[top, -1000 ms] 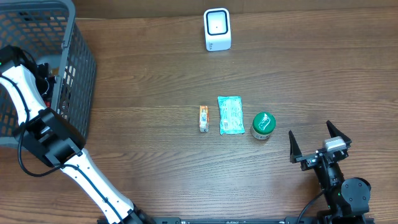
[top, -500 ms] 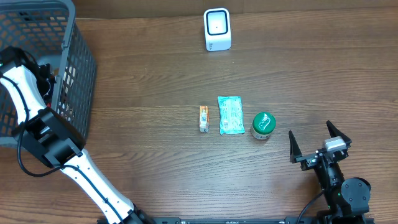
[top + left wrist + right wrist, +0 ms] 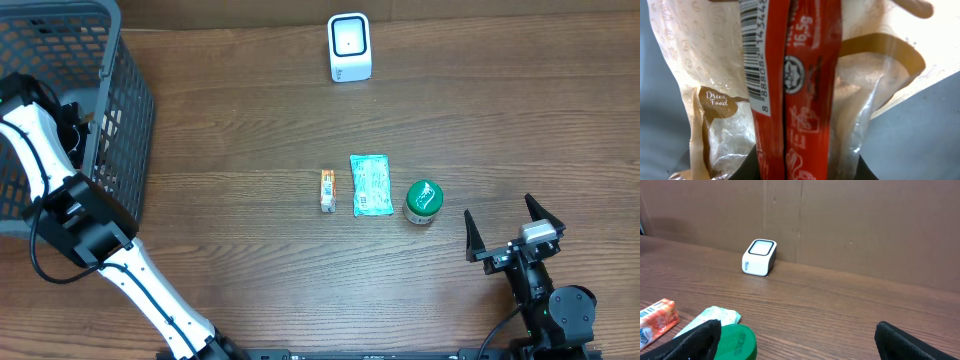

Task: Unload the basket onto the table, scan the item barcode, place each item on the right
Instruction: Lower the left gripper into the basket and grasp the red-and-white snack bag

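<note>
Wood table (image 3: pixel 230 130) | brown wall (image 3: pixel 850 225) behind | white scanner (image 3: pixel 349 47) far edge | basket (image 3: pixel 125 110) far-left

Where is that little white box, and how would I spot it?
Start at the wooden table and look along its far edge. The white box stands there alone, rounded, with a dark-rimmed face; the three colourful items lie together mid-table.
</note>
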